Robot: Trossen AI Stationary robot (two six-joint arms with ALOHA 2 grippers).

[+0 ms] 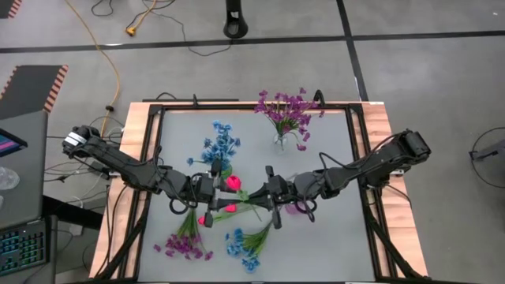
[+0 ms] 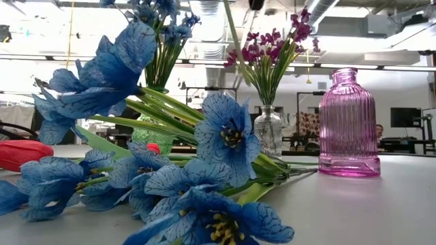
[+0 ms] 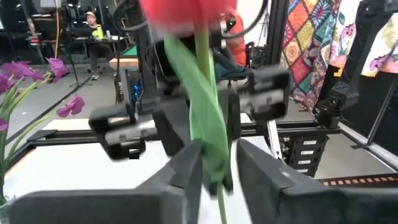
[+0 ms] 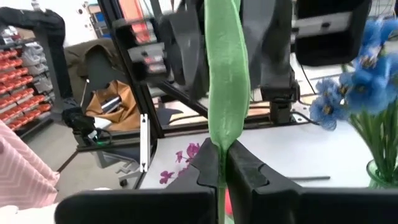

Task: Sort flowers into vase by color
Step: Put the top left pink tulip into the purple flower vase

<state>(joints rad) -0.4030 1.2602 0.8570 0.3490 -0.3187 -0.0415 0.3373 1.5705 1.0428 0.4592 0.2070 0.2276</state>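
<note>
**Pink tulip held by the right gripper, the left opening around it, at table centre**

While both arms meet mid-table, the table (image 1: 339,158) carries, largest first: a blue bunch in a green vase (image 1: 221,146) at 11 o'clock of centre, a purple bunch in a clear vase (image 1: 282,114) at 1 o'clock, and a pink vase (image 2: 349,126), still without flowers, beside the right arm. Loose blue sprigs (image 1: 248,244) and purple sprigs (image 1: 185,241) lie at 6 to 7 o'clock.

The tulip (image 1: 233,183) sits at centre. The right gripper (image 4: 222,167) is pinched tight on its stem below the leaf. The left gripper (image 3: 217,163) stands slightly parted about the stem and leaf; firm contact unclear.

Handling, judged: very light, bendy stem, soft leaf that slips and folds. Grip bare stem low, not leaf or bud.
</note>
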